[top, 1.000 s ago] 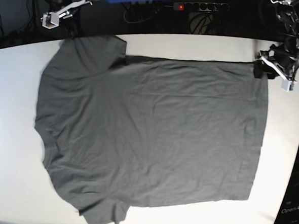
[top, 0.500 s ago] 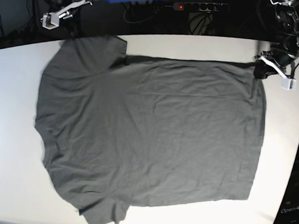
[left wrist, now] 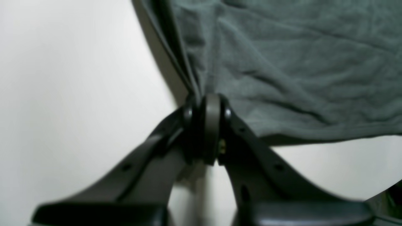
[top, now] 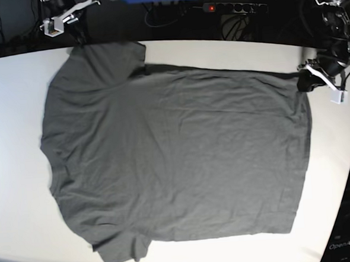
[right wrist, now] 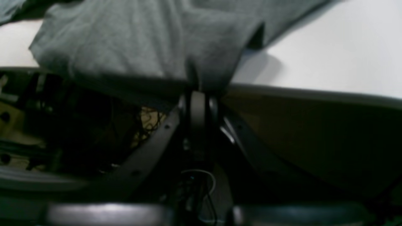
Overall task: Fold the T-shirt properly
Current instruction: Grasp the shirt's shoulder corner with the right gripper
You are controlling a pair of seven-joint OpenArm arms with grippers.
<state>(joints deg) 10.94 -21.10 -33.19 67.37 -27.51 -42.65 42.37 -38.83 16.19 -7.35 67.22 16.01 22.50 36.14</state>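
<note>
**Both pincers pinched on cloth — slip is the risk**

The T-shirt (top: 177,160) lies spread flat on the white table (top: 13,117). The left gripper (left wrist: 205,103) is pressed together on the hem corner just ahead of its tips; the right gripper (right wrist: 198,88) pinches the sleeve edge hanging over the table's rim. Thin fabric may slide free if either arm pulls unevenly — dragging the shirt askew.

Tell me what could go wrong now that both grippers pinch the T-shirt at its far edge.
1. The left gripper holds only a thin bunch at the hem corner of the T-shirt; it may slip out when lifted.
2. The right gripper grips the sleeve where it overhangs the table edge; an uneven pull could drag the shirt off or skew the fold.
</note>
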